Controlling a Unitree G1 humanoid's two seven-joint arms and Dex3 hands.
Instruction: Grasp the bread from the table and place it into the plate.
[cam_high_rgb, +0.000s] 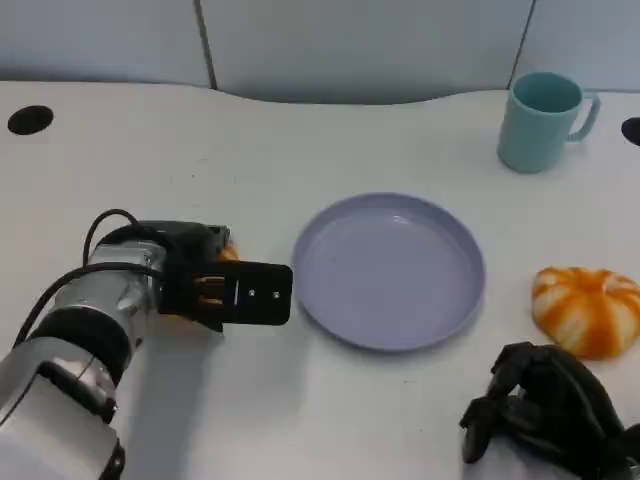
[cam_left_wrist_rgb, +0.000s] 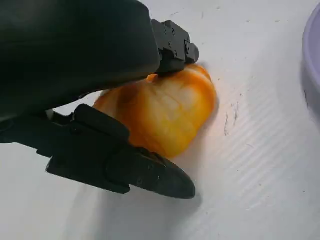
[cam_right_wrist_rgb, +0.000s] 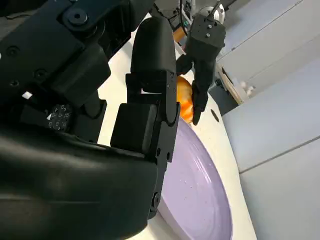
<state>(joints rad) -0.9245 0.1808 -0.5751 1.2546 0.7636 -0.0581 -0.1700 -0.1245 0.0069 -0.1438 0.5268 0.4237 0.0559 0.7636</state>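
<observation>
An orange-glazed bread (cam_left_wrist_rgb: 165, 112) lies on the white table, left of the lilac plate (cam_high_rgb: 390, 270). My left hand (cam_high_rgb: 225, 290) is down over it and still open: one finger (cam_left_wrist_rgb: 172, 47) is at its far side and another (cam_left_wrist_rgb: 145, 172) lies along its near side. From the head view just an orange sliver of this bread (cam_high_rgb: 229, 253) peeks out behind the hand. In the right wrist view the bread (cam_right_wrist_rgb: 184, 100) shows between the left hand's fingers (cam_right_wrist_rgb: 202, 65), beyond the plate (cam_right_wrist_rgb: 200, 195). My right hand (cam_high_rgb: 545, 415) hovers at the front right, fingers curled in, holding nothing.
A second orange bread (cam_high_rgb: 588, 310) lies right of the plate, just beyond my right hand. A teal mug (cam_high_rgb: 540, 120) stands at the back right. Cable holes (cam_high_rgb: 30, 120) sit at the table's far corners. The plate's rim (cam_left_wrist_rgb: 314, 60) is close to the bread under my left hand.
</observation>
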